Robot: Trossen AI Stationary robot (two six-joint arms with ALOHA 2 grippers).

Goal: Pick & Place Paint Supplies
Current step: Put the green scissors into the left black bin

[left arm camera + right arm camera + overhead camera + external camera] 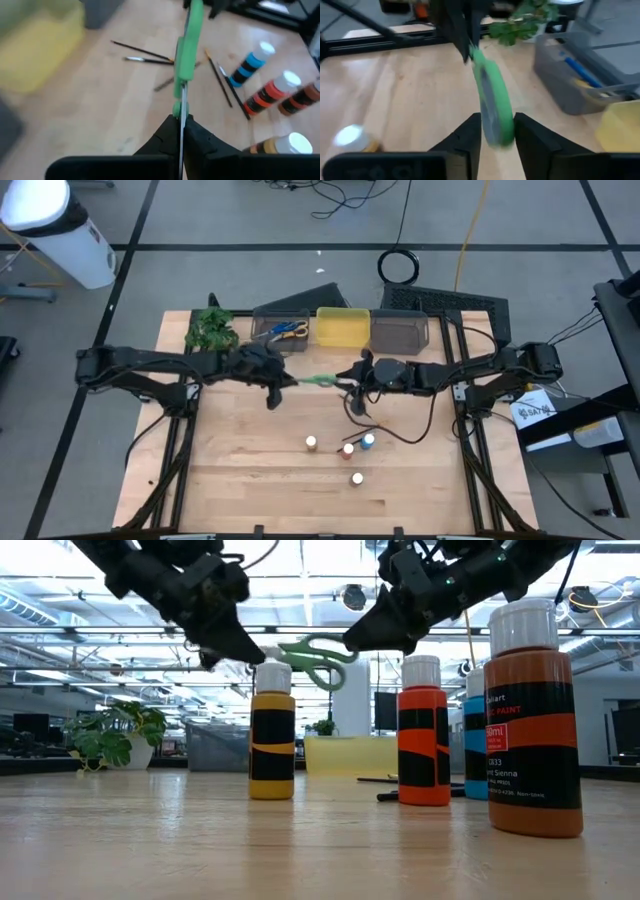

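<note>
— What stands nearest on the wooden table point(240, 480)?

— Four white-capped paint bottles: a brown one point(533, 720) closest, then orange-red point(424, 735), blue point(473, 740) and yellow-ochre point(272, 735), with thin dark brushes point(220, 80) lying just beside them.

— And the scissors?

— The green-handled scissors point(318, 380) hang in the air between both arms. The left gripper point(181, 131) has its fingers clamped on the blade tip; the right gripper point(496, 131) has its fingers parted around the handle loop, opening to release it.

— Farther back?

— A grey bin point(258, 330) containing blue-handled scissors point(290, 330), a yellow bin point(343, 327), another grey bin point(399, 332) and a leafy plant point(211, 329).
</note>
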